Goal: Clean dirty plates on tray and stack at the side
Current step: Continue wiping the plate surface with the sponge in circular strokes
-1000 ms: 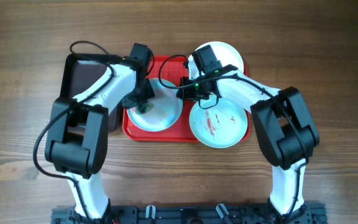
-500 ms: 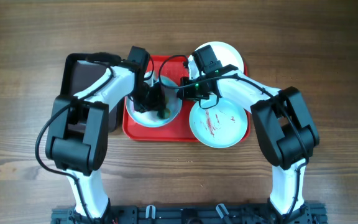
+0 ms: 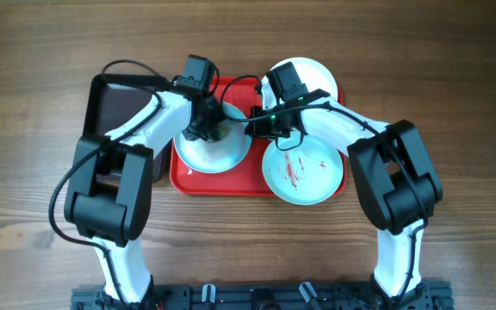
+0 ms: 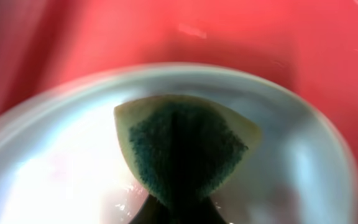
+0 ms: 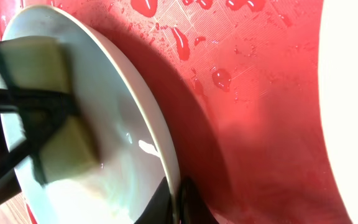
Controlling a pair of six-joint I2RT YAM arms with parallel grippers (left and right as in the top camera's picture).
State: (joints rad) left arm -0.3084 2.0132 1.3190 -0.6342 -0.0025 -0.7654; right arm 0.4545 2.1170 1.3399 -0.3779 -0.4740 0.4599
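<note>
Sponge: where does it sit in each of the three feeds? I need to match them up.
Overhead: the sponge is left of centre, on the far part of the pale plate in the red tray.
Left wrist: sponge in mid-frame, against the plate.
Right wrist: sponge at the left edge, on the plate's face.
Shared landmark: the red tray.

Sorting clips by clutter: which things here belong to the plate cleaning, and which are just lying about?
In the job: red tray, plate being scrubbed, sponge, smeared plate, white plate.
Lying about: black tray.
</note>
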